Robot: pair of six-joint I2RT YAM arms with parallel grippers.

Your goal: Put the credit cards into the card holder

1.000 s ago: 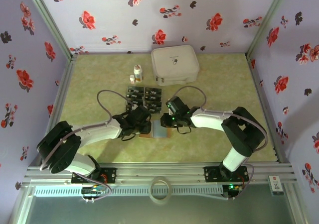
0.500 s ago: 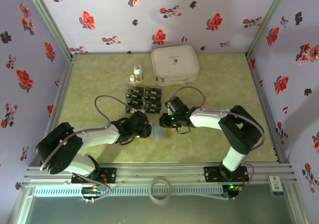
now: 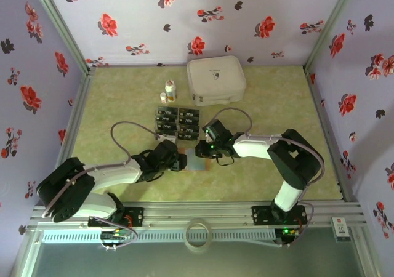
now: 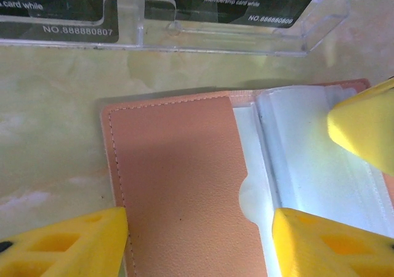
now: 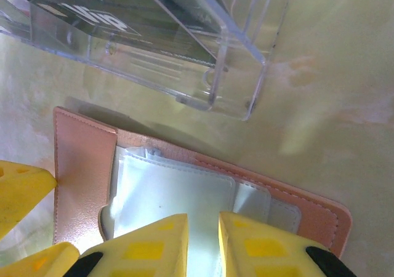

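Note:
The card holder [image 3: 198, 162] lies open on the table, with a brown flap [image 4: 178, 178] and clear inner sleeves [image 5: 178, 194]. My left gripper [image 4: 200, 246] stands open low over the flap, one yellow finger at each side and nothing between them. My right gripper [image 5: 203, 246] is nearly closed, and its jaws stand just apart over the clear sleeve of the card holder. One of its fingers [image 4: 363, 129] appears in the left wrist view. Dark credit cards [image 3: 178, 122] sit in a clear acrylic tray [image 5: 234, 74] just behind the holder.
A large white rounded case [image 3: 215, 80] stands at the back, with two small white bottles [image 3: 168, 92] to its left. A tape ring [image 3: 198, 234] lies on the front rail. Both arms meet at mid-table.
My left gripper has opened wider and is still over the card holder's brown flap. The right gripper has barely moved.

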